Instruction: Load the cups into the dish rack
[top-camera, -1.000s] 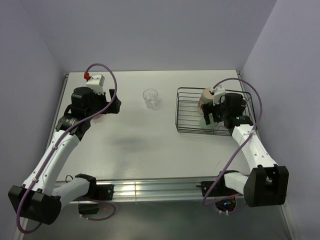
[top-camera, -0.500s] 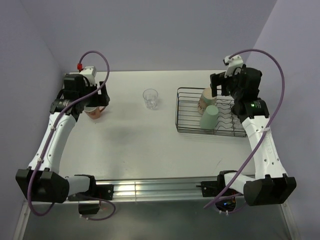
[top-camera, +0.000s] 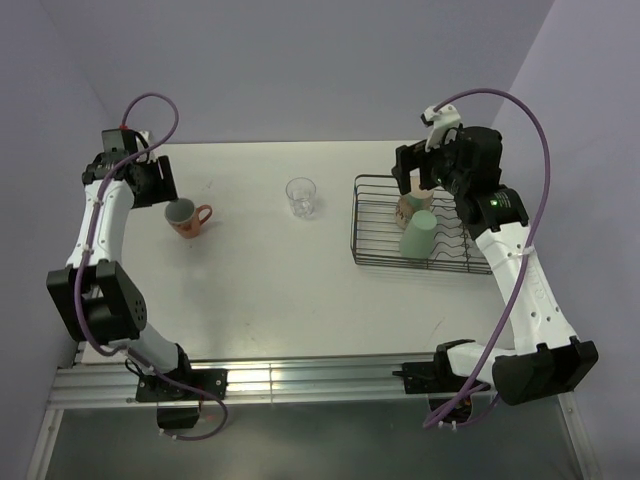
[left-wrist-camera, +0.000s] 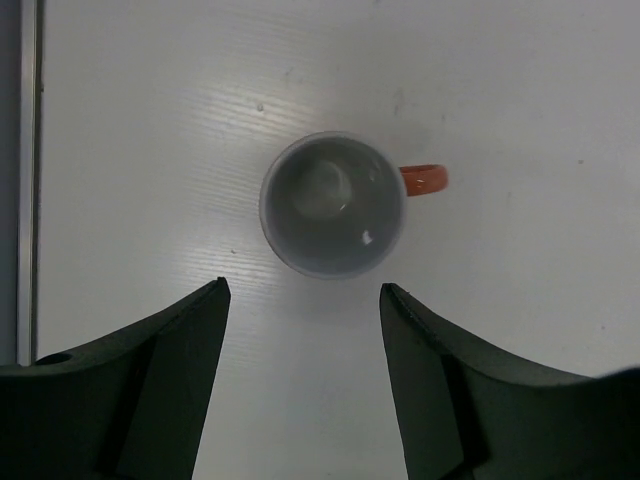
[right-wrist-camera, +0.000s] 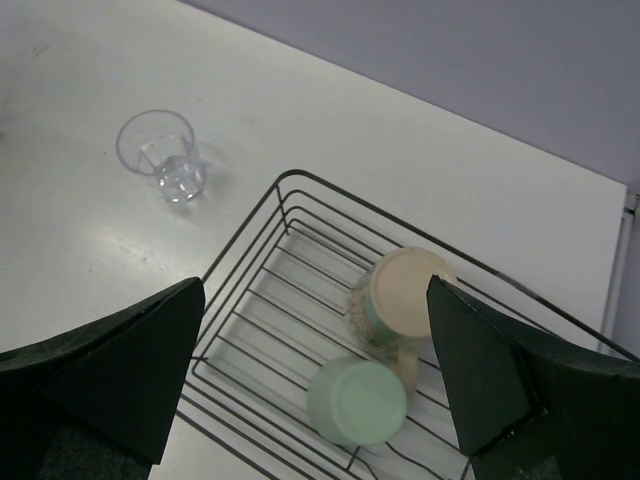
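One orange-handled mug (left-wrist-camera: 333, 205) is sitting upright, well apart from the dish rack (top-camera: 354, 225); the left gripper (left-wrist-camera: 302, 290), hovering above it spread and empty, is needing one finger inside the rim before pinching.

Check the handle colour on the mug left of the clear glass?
Orange handle on the mug, clearest in the left wrist view.

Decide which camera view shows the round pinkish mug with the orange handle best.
The left wrist view: the round pinkish mug with the orange handle sits central, seen straight down, open side up, handle clear. The top external view shows the mug small; the right wrist view misses it.
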